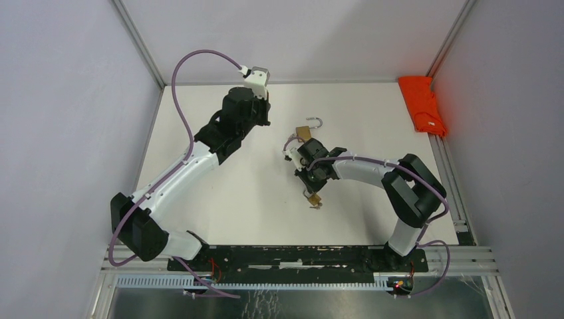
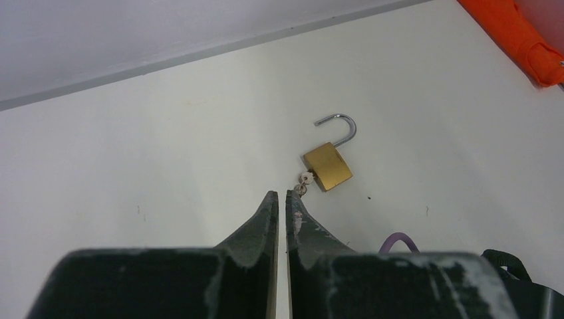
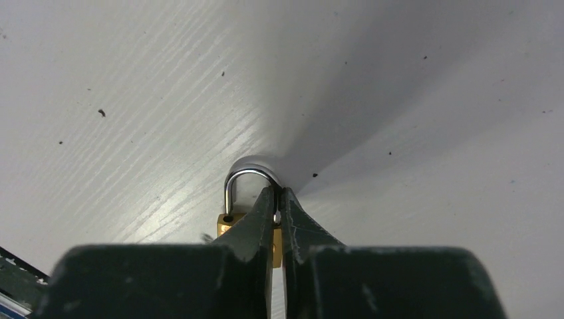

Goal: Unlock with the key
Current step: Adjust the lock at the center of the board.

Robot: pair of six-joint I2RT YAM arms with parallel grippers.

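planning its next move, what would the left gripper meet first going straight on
Nothing close; the key in the open brass padlock is on the table, far below the left gripper.

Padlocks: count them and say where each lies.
2. An open padlock, the key at its body, lies mid-table toward the back. A second padlock lies nearer the arms, by the right gripper. The arms might hide more.

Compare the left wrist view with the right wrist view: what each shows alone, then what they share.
Left wrist only: the open padlock with its key, the orange cloth, and the left gripper, shut and empty. Right wrist only: a locked padlock, with the right gripper closed on its shackle. Both: the white table.
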